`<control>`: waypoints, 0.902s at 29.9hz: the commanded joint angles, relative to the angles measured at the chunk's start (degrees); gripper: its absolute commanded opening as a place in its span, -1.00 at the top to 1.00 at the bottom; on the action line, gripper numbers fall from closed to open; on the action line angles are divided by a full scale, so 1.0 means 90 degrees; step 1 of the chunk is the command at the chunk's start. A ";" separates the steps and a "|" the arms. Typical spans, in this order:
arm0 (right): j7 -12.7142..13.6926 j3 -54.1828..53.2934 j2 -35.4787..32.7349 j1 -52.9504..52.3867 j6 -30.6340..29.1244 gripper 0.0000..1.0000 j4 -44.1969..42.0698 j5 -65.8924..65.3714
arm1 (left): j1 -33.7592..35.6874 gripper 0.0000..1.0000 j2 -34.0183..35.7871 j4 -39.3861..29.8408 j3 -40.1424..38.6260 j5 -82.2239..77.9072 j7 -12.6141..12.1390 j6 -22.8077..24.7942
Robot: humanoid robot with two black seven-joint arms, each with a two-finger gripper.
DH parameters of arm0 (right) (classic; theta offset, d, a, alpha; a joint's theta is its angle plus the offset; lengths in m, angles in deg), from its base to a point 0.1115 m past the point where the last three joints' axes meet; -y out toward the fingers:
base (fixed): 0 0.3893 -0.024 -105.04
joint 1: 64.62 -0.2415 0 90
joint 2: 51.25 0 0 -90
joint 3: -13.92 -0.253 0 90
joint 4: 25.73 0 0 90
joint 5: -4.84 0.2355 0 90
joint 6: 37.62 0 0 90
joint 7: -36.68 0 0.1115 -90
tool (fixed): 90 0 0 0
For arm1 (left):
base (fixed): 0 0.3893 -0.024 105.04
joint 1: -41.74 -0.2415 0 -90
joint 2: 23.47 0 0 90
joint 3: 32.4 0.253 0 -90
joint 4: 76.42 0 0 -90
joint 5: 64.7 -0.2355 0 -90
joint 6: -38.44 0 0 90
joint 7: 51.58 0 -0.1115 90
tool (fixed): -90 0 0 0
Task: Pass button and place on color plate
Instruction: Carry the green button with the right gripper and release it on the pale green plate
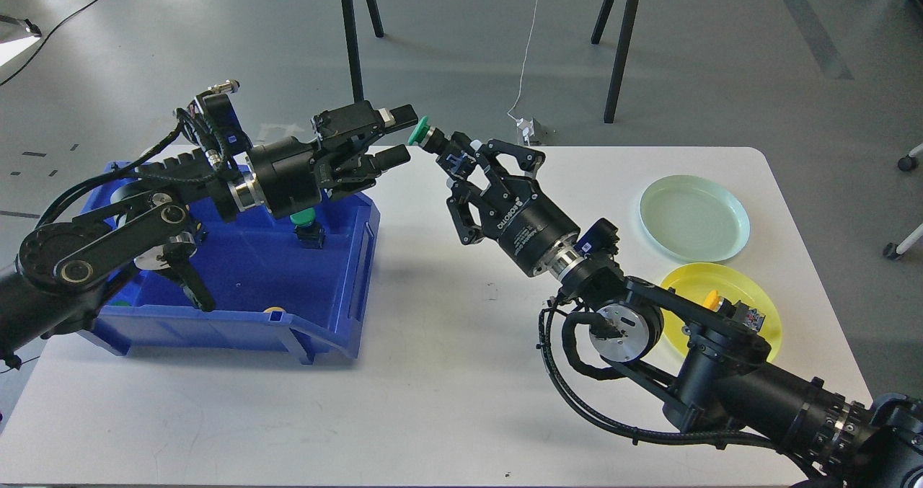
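A green-capped button (419, 132) with a dark body is held in my right gripper (454, 165), which is shut on it above the table's back edge. My left gripper (399, 135) is open just left of the button's green cap, with one finger above and one below, apart from it. A pale green plate (694, 218) lies at the right of the table. A yellow plate (757, 328) lies in front of it and holds a yellow-capped button (712, 300), partly hidden by my right arm.
A blue bin (238, 286) stands on the left of the white table (433, 401), under my left arm. It holds another green button (306, 222) and a yellow one (272, 310). Black stand legs are on the floor behind the table.
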 commanded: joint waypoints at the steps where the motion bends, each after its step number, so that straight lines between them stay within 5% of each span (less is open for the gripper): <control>1: 0.0001 -0.0119 -0.0961 0.0049 0.0449 0.93 0.0264 -0.0001 | 0.0000 -0.73 -0.0004 0.0009 0.0000 0.0009 -0.0001 0.0000; 6: 0.0001 -0.0061 -0.2319 0.0068 0.1172 0.93 0.0323 -0.0351 | -0.0009 -0.73 0.0005 0.0019 0.0000 0.0009 -0.0001 0.0000; 12: 0.0030 -0.0003 -0.2819 0.0254 0.2567 0.92 -0.0154 -0.1415 | -0.0009 -0.73 -0.0004 0.0029 0.0000 0.0019 -0.0001 0.0000; 17: 0.0137 0.0591 -0.2615 0.0186 0.3786 0.92 -0.1411 -0.2110 | -0.0009 -0.74 -0.0004 0.0087 0.0000 0.0184 -0.0001 0.0000; 27: 0.0079 0.1628 -0.0750 -0.0166 0.3786 0.92 -0.4646 -0.2453 | -0.0009 -0.76 -0.0004 0.0097 0.0000 0.0253 -0.0001 0.0000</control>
